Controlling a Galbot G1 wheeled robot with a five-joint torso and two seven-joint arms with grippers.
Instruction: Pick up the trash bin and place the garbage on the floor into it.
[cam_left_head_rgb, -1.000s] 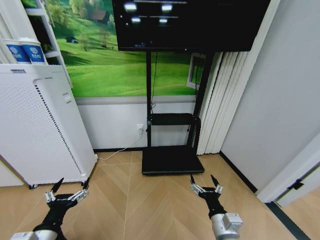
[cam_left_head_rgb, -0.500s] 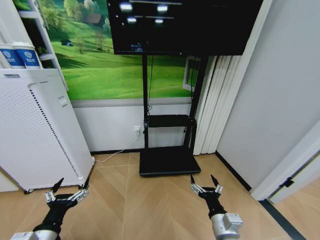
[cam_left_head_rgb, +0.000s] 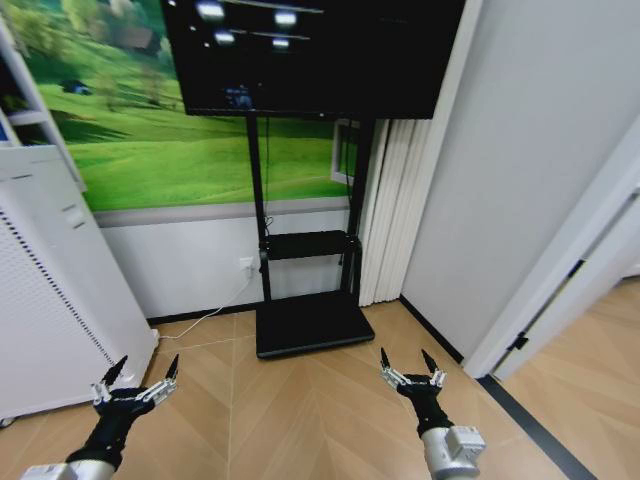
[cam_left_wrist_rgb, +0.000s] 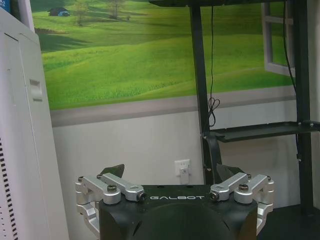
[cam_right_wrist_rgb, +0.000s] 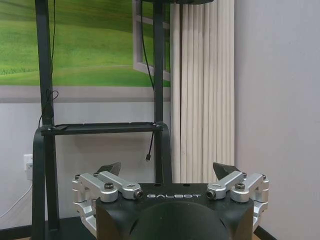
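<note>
The trash bin and the garbage are out of view. The floor (cam_left_head_rgb: 330, 400) is tan herringbone wood with a black border strip on the right. My left gripper (cam_left_head_rgb: 135, 374) hangs low at the bottom left of the head view, open and holding nothing. My right gripper (cam_left_head_rgb: 411, 364) hangs low at the bottom right, also open and holding nothing. In the left wrist view the left gripper (cam_left_wrist_rgb: 172, 175) faces the wall under the meadow mural. In the right wrist view the right gripper (cam_right_wrist_rgb: 167, 170) faces the black stand and the white curtain.
A black TV stand (cam_left_head_rgb: 300, 325) with a flat base stands straight ahead, under a large dark screen (cam_left_head_rgb: 310, 55). A tall white perforated cabinet (cam_left_head_rgb: 50, 300) is at the left. A white curtain (cam_left_head_rgb: 385, 210) and a grey wall close the right side, with a doorway at far right.
The whole head view has shifted leftward, so the camera has turned right. The white cabinet has slid toward the left edge and more of the doorway shows at right. Both grippers hold the same pose.
</note>
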